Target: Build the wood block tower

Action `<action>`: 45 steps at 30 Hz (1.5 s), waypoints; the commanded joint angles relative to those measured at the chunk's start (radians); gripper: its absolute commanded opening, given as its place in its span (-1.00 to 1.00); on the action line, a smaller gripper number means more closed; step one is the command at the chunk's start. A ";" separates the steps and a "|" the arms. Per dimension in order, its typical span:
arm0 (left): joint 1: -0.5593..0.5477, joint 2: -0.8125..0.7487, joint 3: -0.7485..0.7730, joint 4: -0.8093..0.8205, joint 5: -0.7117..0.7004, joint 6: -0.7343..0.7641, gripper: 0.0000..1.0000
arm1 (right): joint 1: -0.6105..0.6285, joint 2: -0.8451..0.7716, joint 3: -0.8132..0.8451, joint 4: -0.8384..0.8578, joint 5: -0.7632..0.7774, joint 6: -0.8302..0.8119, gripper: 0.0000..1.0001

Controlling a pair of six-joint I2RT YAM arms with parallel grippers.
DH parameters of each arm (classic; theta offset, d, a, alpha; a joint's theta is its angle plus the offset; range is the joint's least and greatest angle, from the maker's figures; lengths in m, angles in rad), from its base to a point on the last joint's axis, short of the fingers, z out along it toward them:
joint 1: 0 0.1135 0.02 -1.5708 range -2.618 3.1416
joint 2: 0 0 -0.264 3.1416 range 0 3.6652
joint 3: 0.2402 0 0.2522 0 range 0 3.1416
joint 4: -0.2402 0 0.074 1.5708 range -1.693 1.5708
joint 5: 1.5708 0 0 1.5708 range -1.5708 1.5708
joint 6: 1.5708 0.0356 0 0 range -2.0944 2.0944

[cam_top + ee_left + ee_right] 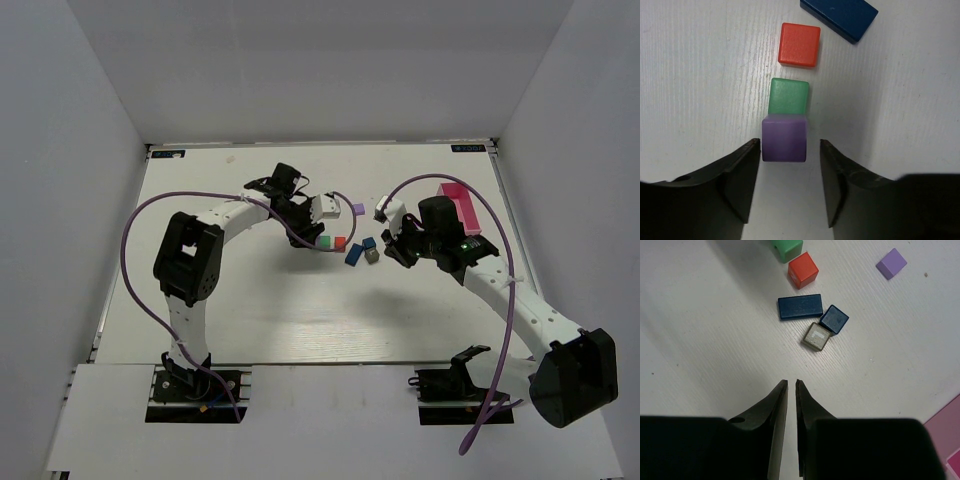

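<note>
Left wrist view: the left gripper (pixel 790 145) stands open around a violet wooden cube (pixel 784 139), with a slim gap between the cube and each black finger, so nothing is clamped. The cube's far edge overlaps a green wooden cube (pixel 788 96); whether it rests on the green one or on the table just before it cannot be told. Beyond, in one line and apart, come a red-orange wooden cube (pixel 799 44) and a long dark blue wooden brick (pixel 840 15).

In the right wrist view the right gripper (pixel 791 382) is nearly closed, a thin slit between its fingers and nothing in it, pointing toward the brick. Just beside the brick's end is a small dark blue cube (pixel 834 319), with a grey cube (pixel 816 336) close against it. A lilac cube (pixel 891 263) lies alone, nearer the far edge of the white table (pixel 250 310). The blocks sit mid-table, and a pink rectangular box (pixel 462 208) lies by the right edge
</note>
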 commanded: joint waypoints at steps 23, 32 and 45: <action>0.007 -0.547 -0.338 0.404 -0.287 -0.512 0.99 | 0.001 0.038 0.013 0.026 0.011 0.030 0.19; 0.016 -0.880 -0.477 0.312 -0.403 -0.979 0.99 | 0.007 0.250 0.159 0.017 0.068 0.093 0.19; 0.015 -1.068 -0.600 0.229 -0.512 -1.080 0.99 | 0.004 0.713 0.590 -0.011 0.234 0.203 0.41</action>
